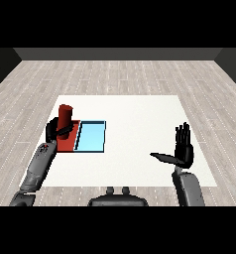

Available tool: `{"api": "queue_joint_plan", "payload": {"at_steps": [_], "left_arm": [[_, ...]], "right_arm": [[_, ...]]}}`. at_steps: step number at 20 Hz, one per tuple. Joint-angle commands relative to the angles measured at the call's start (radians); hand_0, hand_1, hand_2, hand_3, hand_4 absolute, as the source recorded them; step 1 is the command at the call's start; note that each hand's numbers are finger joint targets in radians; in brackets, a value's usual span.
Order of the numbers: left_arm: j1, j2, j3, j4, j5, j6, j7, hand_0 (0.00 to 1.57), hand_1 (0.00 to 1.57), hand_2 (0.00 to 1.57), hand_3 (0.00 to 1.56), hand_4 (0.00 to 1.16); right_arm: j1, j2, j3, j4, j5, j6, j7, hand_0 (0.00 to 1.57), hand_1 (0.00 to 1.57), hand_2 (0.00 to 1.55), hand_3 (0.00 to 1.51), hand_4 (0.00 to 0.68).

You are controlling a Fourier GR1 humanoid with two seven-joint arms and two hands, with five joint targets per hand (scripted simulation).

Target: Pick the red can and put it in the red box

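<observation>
Right hand (183, 149) idle near, fingers straight, thumb out, holding nothing. Left hand (55, 130) curled round the upright red can (65, 116), over the red tray (69, 136), likely for release. Blue tray (91, 136) alongside on the surface (140, 129).

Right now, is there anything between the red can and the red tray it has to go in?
Nothing visible. The left hand is curled round the red can, holding it upright right over the red tray. The light blue tray lies beside it, out of the way.
</observation>
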Motion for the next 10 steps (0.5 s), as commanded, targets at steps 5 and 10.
{"api": "queue_joint_plan", "payload": {"at_steps": [5, 10], "left_arm": [[-0.145, 0.073, 0.088, 0.465, -0.069, -0.049, -0.094, 1.57, 1.57, 1.54, 1.43, 1.02], [-0.238, -0.012, 0.062, 0.72, -0.139, -0.004, -0.138, 1.52, 1.52, 1.45, 1.37, 0.99]], "right_arm": [[-0.055, 0.024, 0.028, 0.088, 0.047, 0.005, -0.024, 0.0, 0.0, 0.0, 0.0, 0.0], [-0.078, 0.021, 0.024, 0.195, 0.089, 0.022, -0.114, 0.0, 0.0, 0.0, 0.0, 0.0]]}}
